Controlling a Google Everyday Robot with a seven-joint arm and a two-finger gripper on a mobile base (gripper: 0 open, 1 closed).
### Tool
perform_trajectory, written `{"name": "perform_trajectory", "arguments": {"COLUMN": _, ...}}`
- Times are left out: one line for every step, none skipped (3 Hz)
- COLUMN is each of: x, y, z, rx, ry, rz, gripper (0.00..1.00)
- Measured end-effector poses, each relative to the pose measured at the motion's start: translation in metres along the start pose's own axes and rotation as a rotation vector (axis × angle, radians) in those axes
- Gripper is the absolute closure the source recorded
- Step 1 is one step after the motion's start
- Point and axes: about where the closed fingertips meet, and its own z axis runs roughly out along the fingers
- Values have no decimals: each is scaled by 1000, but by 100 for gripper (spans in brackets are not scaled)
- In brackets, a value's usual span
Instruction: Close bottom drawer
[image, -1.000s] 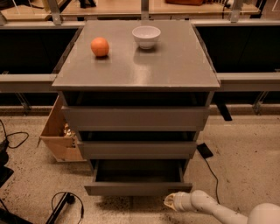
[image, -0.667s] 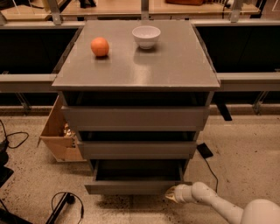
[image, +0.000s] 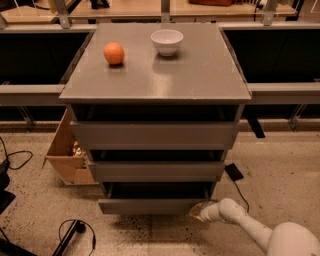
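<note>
The bottom drawer (image: 150, 206) is the lowest and narrowest of three grey handle-less fronts on the grey cabinet (image: 155, 75). It stands pulled out a little, with a dark gap above its front. My gripper (image: 198, 211) is at the end of the white arm (image: 250, 227), low near the floor, touching the right end of the bottom drawer's front. The middle drawer (image: 156, 171) and the top drawer (image: 154, 135) sit above it.
An orange (image: 114, 53) and a white bowl (image: 167, 41) stand on the cabinet top. A cardboard box (image: 67, 152) sits on the floor at the cabinet's left. Cables (image: 75, 232) lie on the floor at the lower left, a black object (image: 233, 172) at the right.
The gripper has moved up to the drawer's right front corner. The bottom drawer has gone in slightly.
</note>
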Motion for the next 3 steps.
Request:
{"name": "perform_trajectory", "arguments": {"x": -1, "y": -10, "z": 0, "rx": 8, "ry": -2, "rz": -4, "gripper": 100}}
{"name": "perform_trajectory", "arguments": {"x": -5, "y": -38, "z": 4, "rx": 26, "ry": -10, "rz": -8, "gripper": 100}}
{"name": "perform_trajectory", "arguments": {"x": -5, "y": -35, "z": 3, "rx": 26, "ry": -10, "rz": -8, "gripper": 86}}
